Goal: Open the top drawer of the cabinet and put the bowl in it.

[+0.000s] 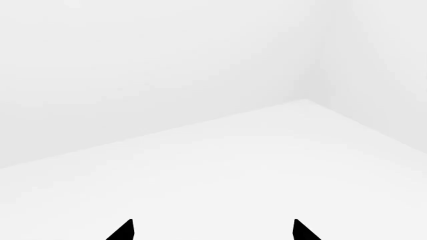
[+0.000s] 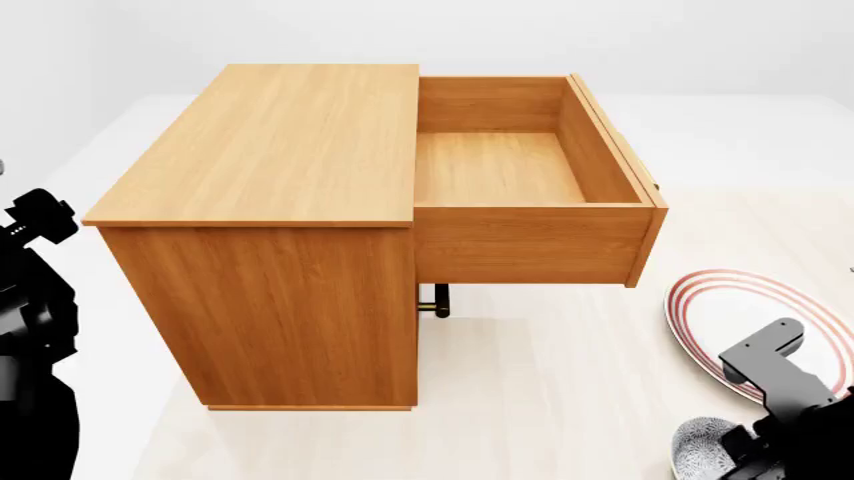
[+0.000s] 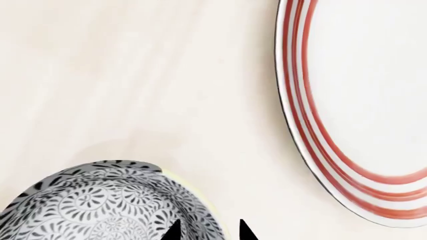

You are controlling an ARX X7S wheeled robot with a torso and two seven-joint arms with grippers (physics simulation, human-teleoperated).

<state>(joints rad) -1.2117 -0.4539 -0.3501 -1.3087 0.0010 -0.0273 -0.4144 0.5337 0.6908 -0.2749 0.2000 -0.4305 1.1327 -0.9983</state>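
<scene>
The cabinet (image 2: 267, 150) stands on the pale floor. Its top drawer (image 2: 527, 245) is pulled fully out to the right and is empty inside. The speckled bowl (image 2: 697, 450) sits at the lower right, below the drawer. In the right wrist view the bowl (image 3: 100, 205) fills the lower left. My right gripper (image 3: 208, 232) straddles its rim with a narrow gap, one fingertip (image 3: 172, 231) inside and the other outside. It also shows in the head view (image 2: 742, 455). My left gripper (image 1: 213, 234) is open and empty, facing a white floor and walls.
A wide flat plate with red rings (image 2: 747, 310) lies on the floor right of the bowl, also in the right wrist view (image 3: 360, 100). A lower drawer's brass handle (image 2: 438, 298) shows under the open drawer. My left arm (image 2: 34, 330) is left of the cabinet.
</scene>
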